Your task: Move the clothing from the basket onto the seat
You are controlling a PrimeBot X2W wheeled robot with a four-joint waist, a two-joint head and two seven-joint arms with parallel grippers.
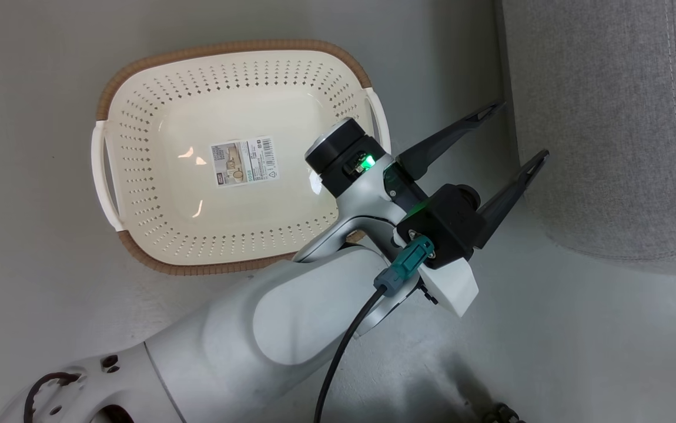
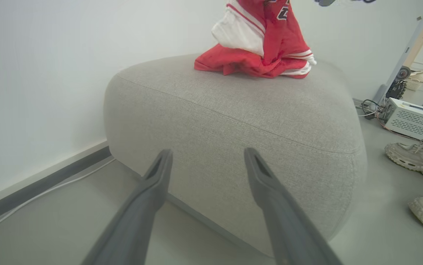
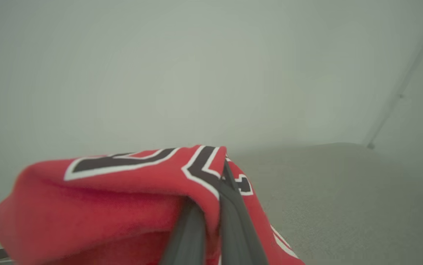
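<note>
Over seat (image 3: 325, 176): right fingers (image 3: 239, 224) closed; pinching clothing (image 3: 105, 198)

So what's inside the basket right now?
Just a sticker lies on the basket's cream bottom. The robot's left arm covers the near right corner, so what's there can't be seen.

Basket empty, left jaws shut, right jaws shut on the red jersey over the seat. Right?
No: on the left gripper the jaws are open, standing wide apart in the left wrist view. Rest holds: basket empty, right gripper shut on the red clothing, its lower part on the seat.
</note>
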